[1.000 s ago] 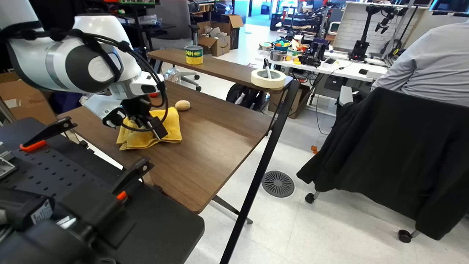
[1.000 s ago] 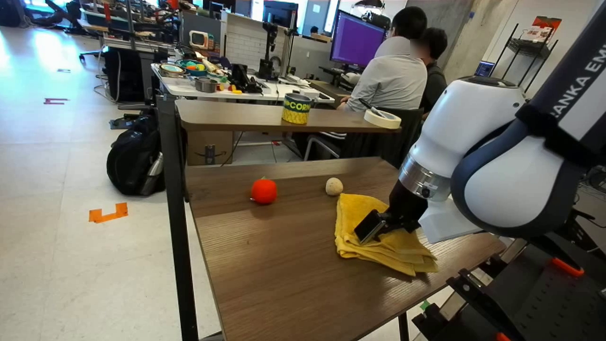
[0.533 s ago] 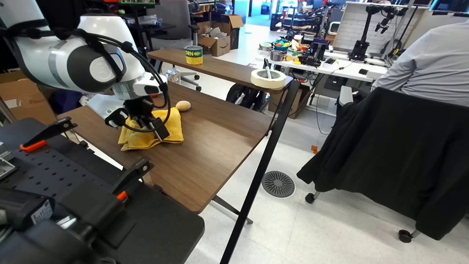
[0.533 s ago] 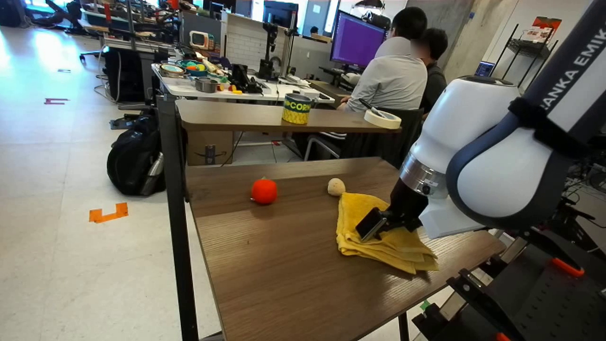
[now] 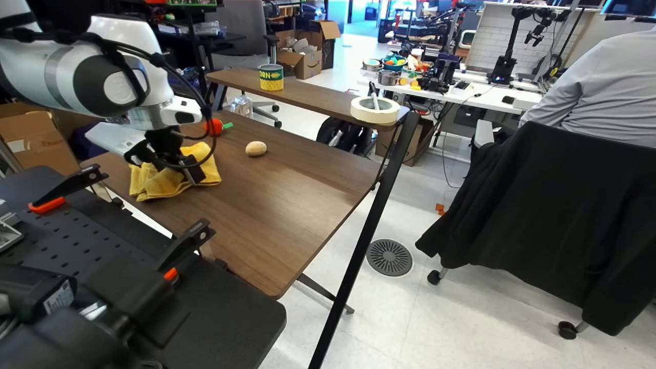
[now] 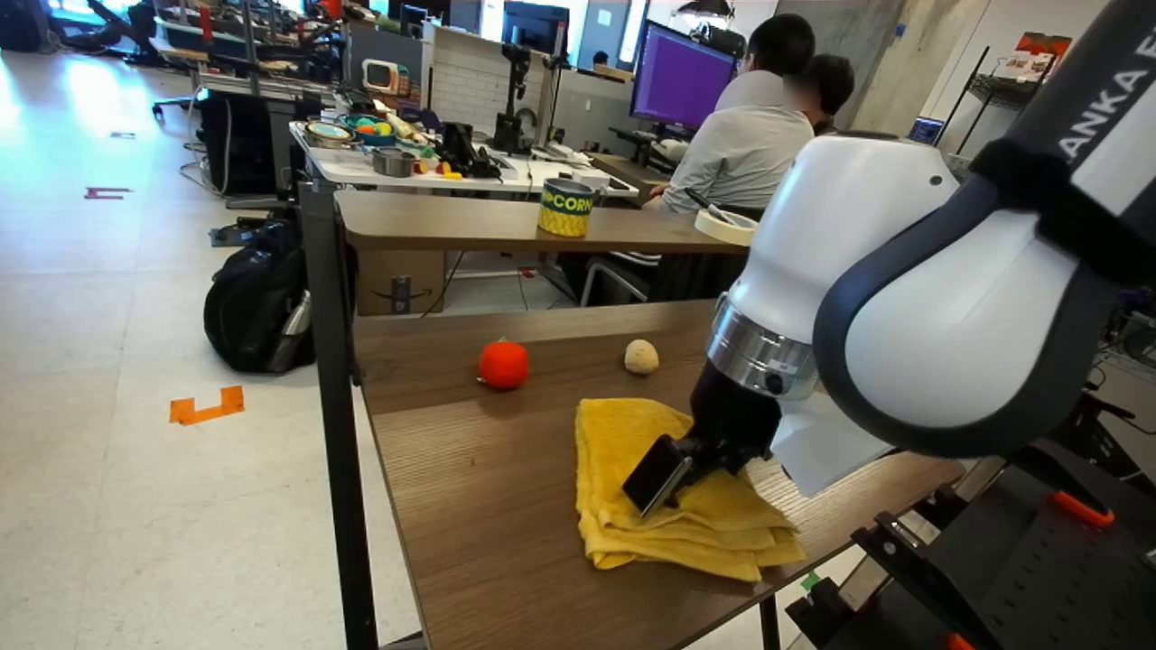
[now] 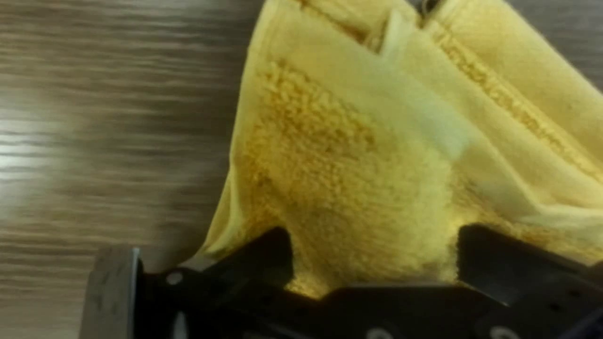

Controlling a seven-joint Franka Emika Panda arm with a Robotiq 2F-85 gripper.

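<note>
The jaws are spread wide, not pinching, and seem to press down on the cloth (image 7: 358, 165), which may be why it puffs up between them as it lies folded on the desk (image 6: 488, 506), apart from the red toy (image 6: 503, 365).

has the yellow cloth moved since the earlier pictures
Yes: in an exterior view, the yellow cloth has shifted toward the picture's left and bottom, judged against the table.

Cloth (image 7: 358, 160) yellow; tabletop (image 6: 506, 542) brown, wood-grain; jaws black; rounded object (image 6: 503, 365) red, stem (image 5: 227, 125) green; oval object (image 5: 255, 148) beige; can (image 6: 565, 209) yellow, dark green.
</note>
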